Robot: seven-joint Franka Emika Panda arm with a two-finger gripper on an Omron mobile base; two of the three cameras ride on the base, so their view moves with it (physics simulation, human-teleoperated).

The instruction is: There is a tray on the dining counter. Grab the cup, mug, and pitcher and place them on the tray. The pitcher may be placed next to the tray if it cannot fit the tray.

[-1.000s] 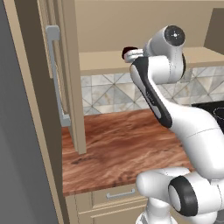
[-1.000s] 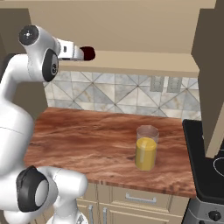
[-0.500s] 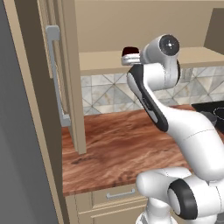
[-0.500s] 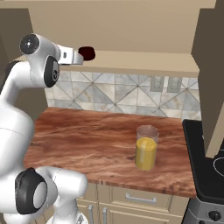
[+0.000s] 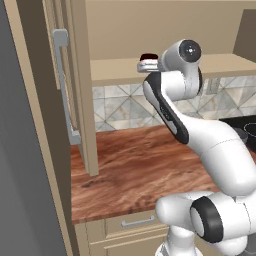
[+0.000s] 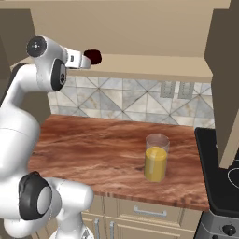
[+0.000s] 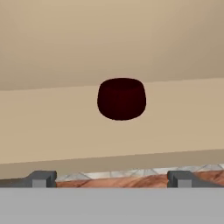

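The dark maroon mug (image 7: 121, 99) stands upright on a beige ledge (image 7: 52, 131) that is the floor of the open wall cabinet, also seen as the mug (image 6: 94, 56) and the mug (image 5: 148, 56). My gripper (image 7: 113, 179) is open, level with the ledge and aimed at the mug, which sits a little ahead of the fingertips (image 7: 41, 178), not between them. From the sides the gripper (image 6: 84, 60) is right beside the mug. The clear pitcher (image 6: 156, 158) with orange-yellow liquid stands on a wood counter. The tray, the cup and the dining counter are out of view.
The short wood counter (image 6: 93, 149) has beige drawers under it and a tiled backsplash (image 6: 126, 100) behind. The wall cabinet's open beige door with a grey handle (image 5: 64, 85) is at the left, a black stove (image 6: 224, 182) at the right. The cabinet's open space is above the ledge.
The arm's upper joints have sunk slightly and swung a little to the left while the hand stays at the ledge. The mug and the pitcher have not moved.
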